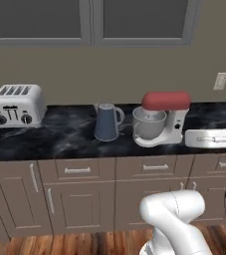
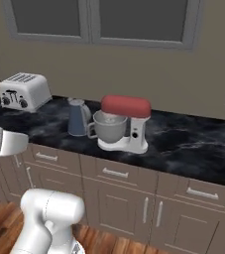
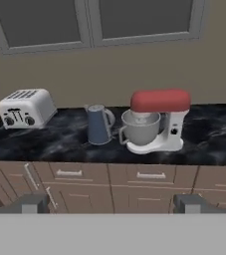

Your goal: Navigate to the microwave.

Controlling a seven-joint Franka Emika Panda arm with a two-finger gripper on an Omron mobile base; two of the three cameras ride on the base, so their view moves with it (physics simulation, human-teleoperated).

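Desk: a black marbled top ran the full width of all three views, over grey-brown cabinets with bar handles.
Stand mixer: white body, red head, steel bowl; it stood upright on the desk and served as landmark for the lines below.
Kettle: blue-grey, upright, just left of the stand mixer bowl, with its handle turned toward the bowl; I could not tell whether the two touched.
Toaster: silver, four slots, two dark knobs on its front; it stood well left of the stand mixer, beyond the kettle, near the back wall.
Wall outlet: it sat on the beige wall, above and right of the stand mixer.
Windows: grey-framed panes with dark glass ran along the wall above the stand mixer and kettle.
Floor: wood planks showed below the cabinets, in front of the stand mixer.
Arm: a white elbow rose in the foreground, nearer the camera than the stand mixer; a white link crossed the right edge of the left base view at desk height.
Gripper: two dark fingertips stood wide apart at the bottom of the hand view, nothing between them, aimed at the cabinets below the stand mixer.
Microwave: not located in this stretch of desk and wall.
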